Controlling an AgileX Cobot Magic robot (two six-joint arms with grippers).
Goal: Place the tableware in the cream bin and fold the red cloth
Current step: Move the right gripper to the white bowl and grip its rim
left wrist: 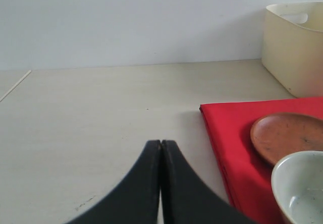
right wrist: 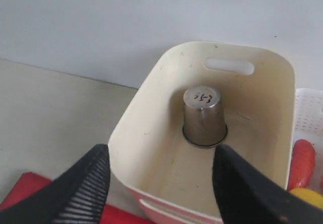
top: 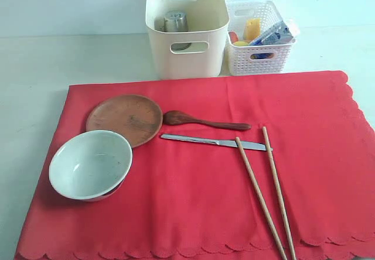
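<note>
You had the large bright red cloth w/ scalloped edges [top: 193, 207] lying flat and unfolded on the pale table [top: 35, 67]. The tall cream plastic bin [top: 193, 61] stood just past the cloth's far edge. The small white lattice basket [top: 258, 58], w/ food and a blue-white carton inside, stood past that same edge, more toward the cloth's right end in the ext. view.

Your right gripper [right wrist: 161, 151] hung above the bin's open top, jaws spread wide w/ nothing btwn them. Down on the bin floor the steel cup [right wrist: 204, 117] stood upside down, base up, clear of both fingers. Your left gripper [left wrist: 161, 148] sat over bare table off the cloth's left edge, jaws pressed together, gripping nothing.

The rest of the tableware lay on the cloth:
- The round brown wooden plate [top: 124, 118] was in the cloth's far-left part.
- The pale green-white bowl [top: 91, 163] sat upright at the cloth's left side, nearer the front edge. Its rim overlapped the plate's edge in the ext. view, but I couldn't tell if they touched.
- The dark wooden spoon [top: 202, 121] lay mid-cloth, bowl end just beside the plate.
- The metal knife [top: 214, 142] lay just in front of the spoon, approx. parallel.
- The two long wooden chopsticks [top: 261, 195] ran from mid-cloth to the front-right scalloped edge, far ends lying across the knife's blade end.
</note>
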